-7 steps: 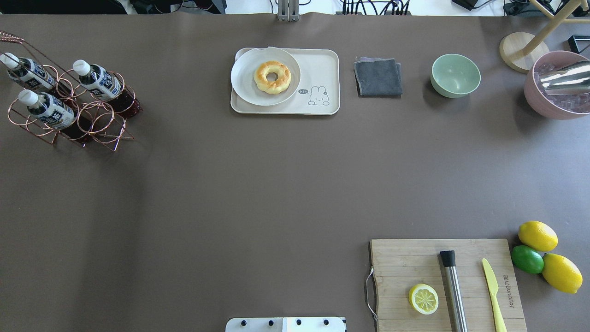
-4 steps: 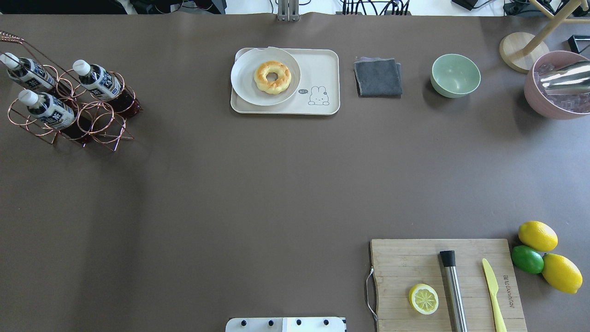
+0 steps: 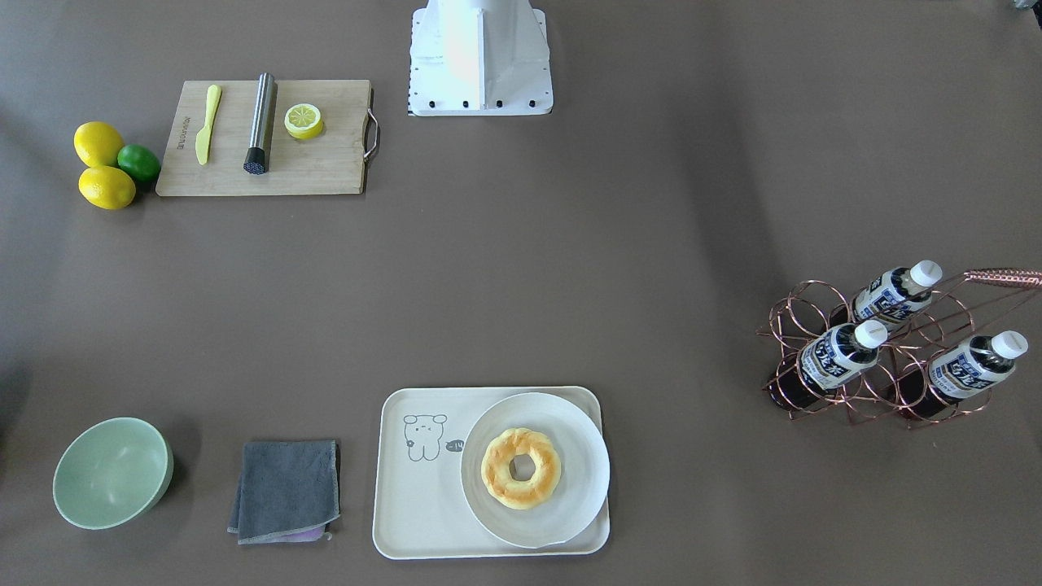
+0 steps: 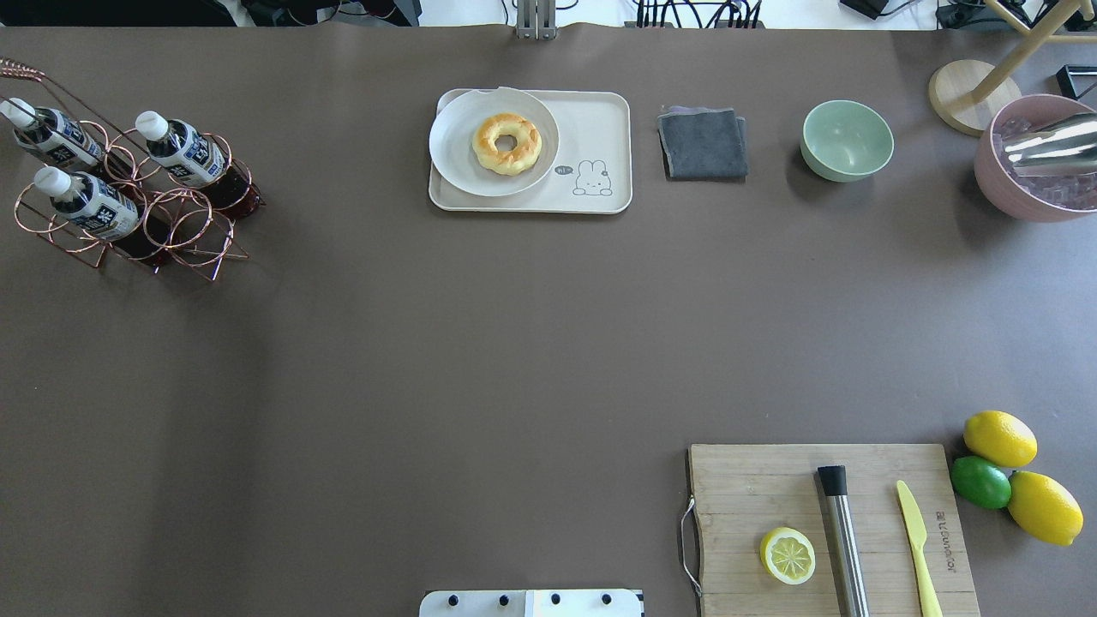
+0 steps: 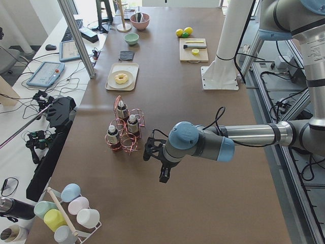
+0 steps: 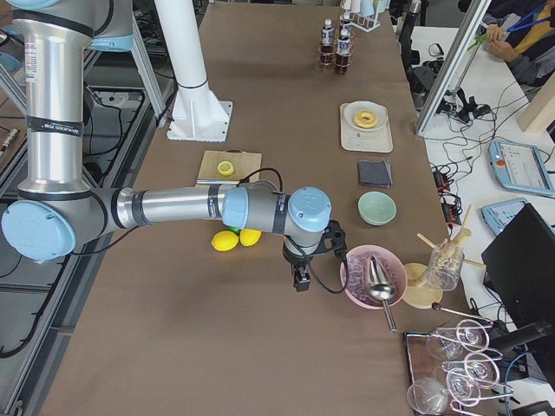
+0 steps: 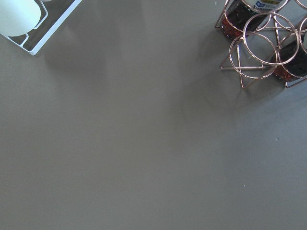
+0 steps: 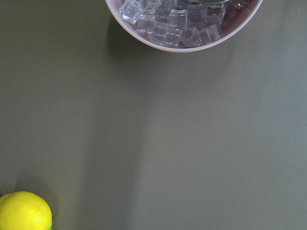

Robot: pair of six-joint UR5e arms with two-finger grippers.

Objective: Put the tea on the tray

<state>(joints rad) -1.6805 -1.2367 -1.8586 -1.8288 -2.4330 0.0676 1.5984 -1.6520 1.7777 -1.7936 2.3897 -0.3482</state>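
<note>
Three tea bottles (all alike); two whole lemons; one lime; one tray; one plate; one doughnut.

Overhead view vs. prior frames: no visible change. The tea bottles, wire rack & tray show no shift in pos. or tilt.

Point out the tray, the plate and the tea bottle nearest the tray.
tray (image 4: 596,124), overhead view, bare floor right of the plate
plate (image 4: 452,147), overhead view, bare left side
tea bottle (image 4: 190,154), overhead view, its label
</note>
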